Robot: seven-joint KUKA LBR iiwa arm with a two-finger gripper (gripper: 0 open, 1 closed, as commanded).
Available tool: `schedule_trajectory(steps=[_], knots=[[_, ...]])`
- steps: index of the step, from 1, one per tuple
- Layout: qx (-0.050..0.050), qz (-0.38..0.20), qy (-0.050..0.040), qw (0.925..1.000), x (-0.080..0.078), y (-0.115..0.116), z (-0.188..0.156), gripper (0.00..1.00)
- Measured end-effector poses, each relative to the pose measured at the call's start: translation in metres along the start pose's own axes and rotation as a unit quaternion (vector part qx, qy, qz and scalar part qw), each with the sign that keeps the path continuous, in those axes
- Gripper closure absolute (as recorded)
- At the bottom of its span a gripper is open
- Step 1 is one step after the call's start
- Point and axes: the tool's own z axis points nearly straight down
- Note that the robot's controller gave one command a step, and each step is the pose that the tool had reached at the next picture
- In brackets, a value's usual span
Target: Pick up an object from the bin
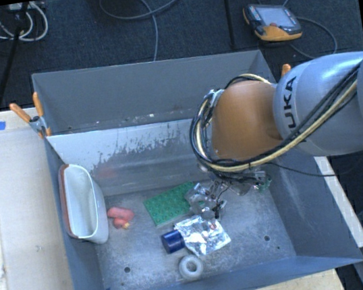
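Arm in from the right, orange wrist cover above mid-bin [134, 148]. End effector [208, 206] low over the bin floor, at the upper edge of a crumpled silver foil packet [206, 234], just beside the right end of a flat green studded plate [167, 203]. Open or closed: cannot tell. Blue cylinder [172, 241] touching the foil's left side. White ring [191, 266] just below. Pink lump [120, 216] and white oblong dish [82, 204] well to the left.
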Motion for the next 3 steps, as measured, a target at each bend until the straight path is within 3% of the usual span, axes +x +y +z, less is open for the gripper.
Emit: schedule_trajectory(steps=[1, 2, 3], knots=[[0.002, 0.029, -0.0024, 0.9996, 0.003, -0.001, -0.105, 1.0], [-0.001, 0.03, 0.0005, 0.9995, 0.005, 0.0, -0.1, 0.0], [-0.003, -0.002, 0.0024, 1.0, -0.012, -0.001, -0.039, 0.0]])
